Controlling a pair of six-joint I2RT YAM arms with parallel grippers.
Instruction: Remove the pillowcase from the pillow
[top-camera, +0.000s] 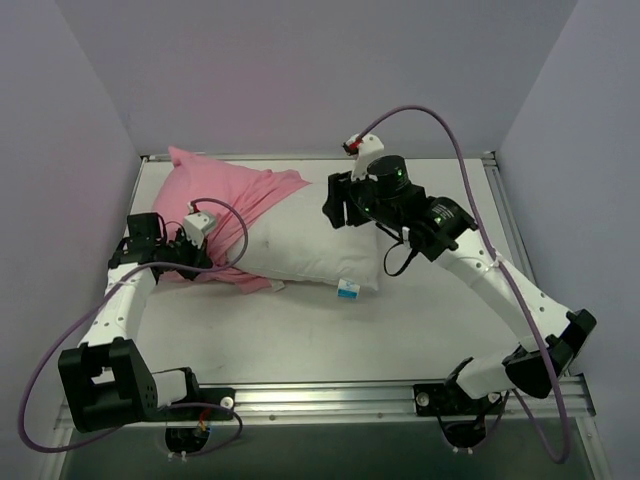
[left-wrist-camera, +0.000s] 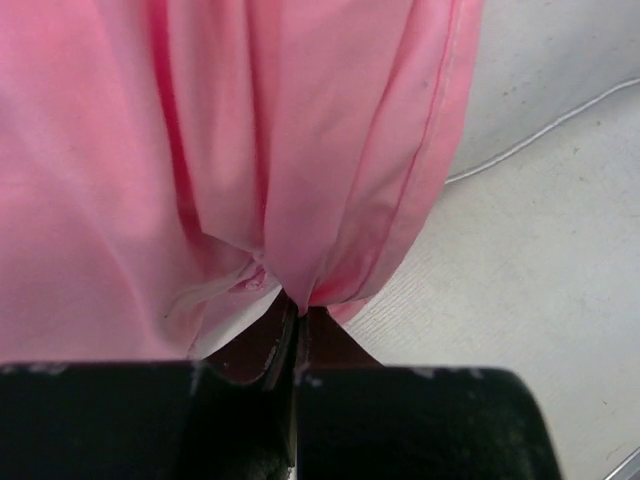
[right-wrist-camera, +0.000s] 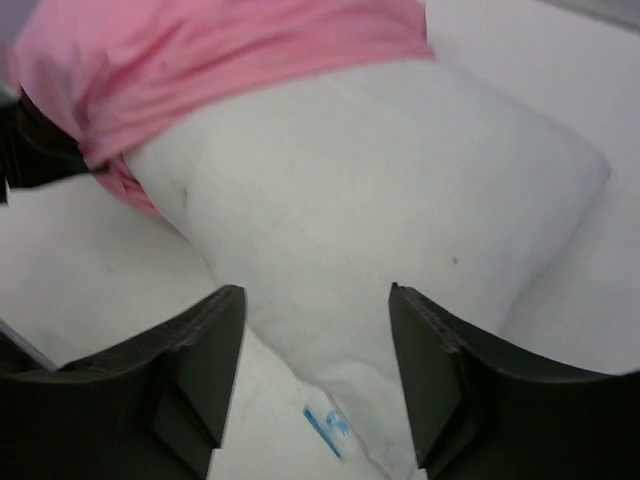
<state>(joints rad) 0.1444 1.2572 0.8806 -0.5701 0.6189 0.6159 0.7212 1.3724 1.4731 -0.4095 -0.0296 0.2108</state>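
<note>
The white pillow (top-camera: 315, 240) lies across the middle of the table, its right half bare, with a blue-and-white tag (top-camera: 348, 290) at its near right corner. The pink pillowcase (top-camera: 235, 195) is bunched over its left half. My left gripper (top-camera: 213, 266) is shut on a fold of the pillowcase's near edge; the left wrist view shows the pinch (left-wrist-camera: 300, 312) on the pink fabric (left-wrist-camera: 250, 150). My right gripper (top-camera: 336, 205) is open and empty, high above the pillow's bare far right part. In the right wrist view the open right gripper (right-wrist-camera: 315, 292) frames the pillow (right-wrist-camera: 380, 200) and tag (right-wrist-camera: 328, 425).
The white table (top-camera: 300, 330) is walled in by grey panels on three sides, with a metal rail (top-camera: 330, 398) along the near edge. A thin seam runs along the pillow's edge beside the pillowcase. The right arm's purple cable (top-camera: 455, 150) arches overhead.
</note>
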